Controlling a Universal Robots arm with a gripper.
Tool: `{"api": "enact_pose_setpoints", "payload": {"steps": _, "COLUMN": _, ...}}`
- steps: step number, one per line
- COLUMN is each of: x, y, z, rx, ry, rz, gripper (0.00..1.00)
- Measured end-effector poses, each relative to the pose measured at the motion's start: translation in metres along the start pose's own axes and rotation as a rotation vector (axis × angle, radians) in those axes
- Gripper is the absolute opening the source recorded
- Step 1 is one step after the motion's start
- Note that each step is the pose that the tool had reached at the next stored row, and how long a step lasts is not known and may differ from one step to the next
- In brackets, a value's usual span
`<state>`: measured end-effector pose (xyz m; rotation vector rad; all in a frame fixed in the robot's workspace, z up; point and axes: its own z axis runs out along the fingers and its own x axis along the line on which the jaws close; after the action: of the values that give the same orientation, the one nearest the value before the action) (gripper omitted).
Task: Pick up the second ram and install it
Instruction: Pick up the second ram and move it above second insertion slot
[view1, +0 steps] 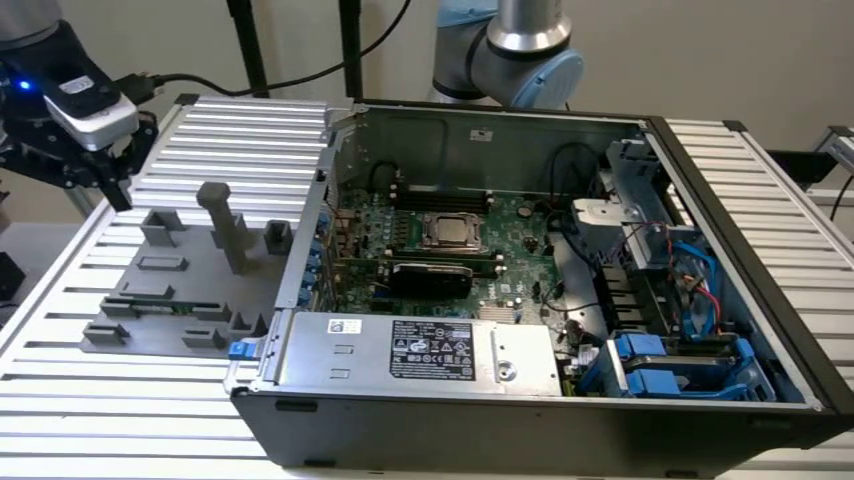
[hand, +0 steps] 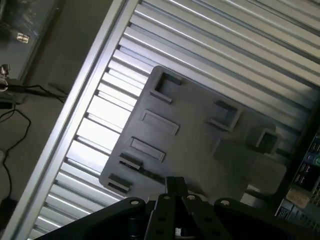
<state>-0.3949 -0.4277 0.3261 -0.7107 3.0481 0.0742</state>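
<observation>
Gripper (view1: 107, 185) hangs just off the gray tray's (view1: 194, 285) far left corner, pinched closed with nothing in it. The second ram (view1: 144, 298) stands on its long edge in the slots near the tray's front, with open room above it.

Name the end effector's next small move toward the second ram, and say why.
Probably it should come down and across toward the ram, which stands in a slot of the grey tray. The end effector hangs above the tray's corner at the exterior view's left, well apart from the ram.
</observation>
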Motion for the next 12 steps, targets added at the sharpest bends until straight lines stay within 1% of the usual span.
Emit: {"api": "enact_pose_setpoints", "payload": {"steps": 12, "x": 0.0002, "y": -0.0004, "z": 0.0094, "rx": -0.0048, "ry": 0.0098, "rz": -0.218, "gripper": 0.11}}
